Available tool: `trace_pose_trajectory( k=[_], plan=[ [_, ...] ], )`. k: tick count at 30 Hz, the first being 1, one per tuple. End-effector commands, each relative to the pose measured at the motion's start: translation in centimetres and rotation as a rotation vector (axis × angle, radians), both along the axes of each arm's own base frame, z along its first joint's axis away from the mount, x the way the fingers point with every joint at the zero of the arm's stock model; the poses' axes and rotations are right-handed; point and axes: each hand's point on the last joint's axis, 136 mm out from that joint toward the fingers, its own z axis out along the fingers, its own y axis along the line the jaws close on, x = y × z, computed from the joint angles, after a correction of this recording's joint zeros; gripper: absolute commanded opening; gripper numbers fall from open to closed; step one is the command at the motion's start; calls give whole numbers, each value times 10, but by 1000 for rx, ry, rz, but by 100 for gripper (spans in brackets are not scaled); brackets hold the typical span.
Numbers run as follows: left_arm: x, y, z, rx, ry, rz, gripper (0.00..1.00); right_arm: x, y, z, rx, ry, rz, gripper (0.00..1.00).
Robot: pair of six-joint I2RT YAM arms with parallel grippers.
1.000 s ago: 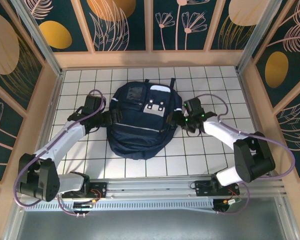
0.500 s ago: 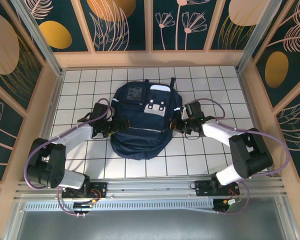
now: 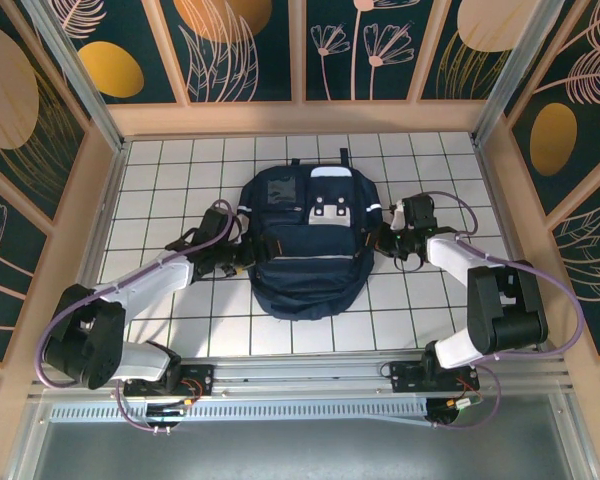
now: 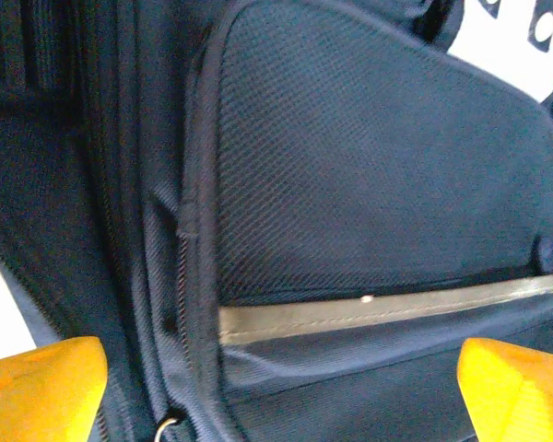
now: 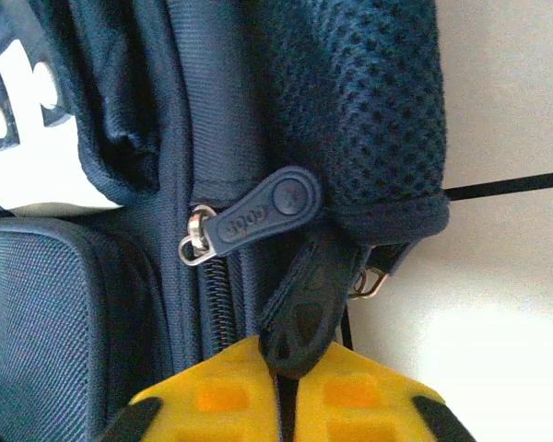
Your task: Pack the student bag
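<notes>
- 2 pincers flank the student bag (image 3: 310, 240), which has slid right across the middle of the tiled surface (image 3: 160, 170).
- Right pincer (image 5: 278, 387) has just clenched on a black pull tab (image 5: 309, 304).
- Left pincer (image 3: 242, 260) gapes wide, holding nothing; opening the zip looks next.

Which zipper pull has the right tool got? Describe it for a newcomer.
Find the large navy-blue fabric backpack on the white gridded table, then its edge nearest the right arm, beside the dark-blue mesh pocket. The blackish moulded zipper pull there is pinched in the right tool; the flat blue dimpled pull beside it lies free.
</notes>
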Motion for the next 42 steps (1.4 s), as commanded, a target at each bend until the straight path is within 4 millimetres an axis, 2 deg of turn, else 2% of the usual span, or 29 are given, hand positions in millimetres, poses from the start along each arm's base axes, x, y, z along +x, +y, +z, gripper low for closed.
trace_pose_trajectory(
  k=[1,3,5,6,7,8,9,12,14,16,18,20,23,26,29,32,34,36,38,40,41,42],
  plan=[
    [14,7,24,23,-52,53,99,12,-12,16,-23,-52,-10,20],
    [25,32,36,138,-105,145,99,19,-18,30,-29,-95,-24,29],
    [37,65,56,234,-189,252,99,27,-24,52,-48,-159,-41,39],
    [43,81,68,244,-230,304,99,31,-28,65,-68,-203,-51,46],
    [49,97,81,229,-273,354,99,34,-32,80,-93,-252,-63,57],
    [55,106,93,212,-317,372,99,36,-37,93,-117,-298,-76,90],
    [63,117,107,219,-379,380,99,37,-43,108,-145,-358,-94,99],
    [82,157,132,427,-500,468,99,32,-67,148,-239,-532,-181,99],
    [94,168,136,535,-578,471,99,25,-81,169,-292,-641,-238,99],
    [107,165,130,627,-687,366,99,17,-96,183,-342,-735,-300,99],
    [118,166,107,747,-790,284,99,9,-116,181,-429,-815,-374,99],
    [124,180,91,828,-823,307,99,2,-130,169,-473,-874,-441,99],
    [126,179,61,869,-903,197,99,-4,-131,144,-517,-943,-404,99],
    [122,196,44,870,-911,281,99,-6,-136,124,-568,-958,-391,99],
    [114,197,41,813,-979,311,99,-6,-141,114,-563,-993,-408,99],
    [115,189,41,751,-1012,270,99,-9,-144,105,-544,-1061,-427,99],
    [115,193,41,746,-1007,288,99,-6,-144,100,-528,-1088,-423,99],
    [107,205,46,736,-1027,362,99,0,-144,98,-529,-1117,-416,99],
    [90,217,52,707,-1071,438,99,8,-141,101,-507,-1154,-406,99],
    [77,222,53,678,-1131,477,99,22,-144,83,-512,-1095,-406,99],
    [78,222,52,674,-1143,481,99,25,-143,76,-514,-1098,-401,99],
    [82,222,48,678,-1123,474,99,28,-143,78,-511,-1115,-403,99]
  ],
)
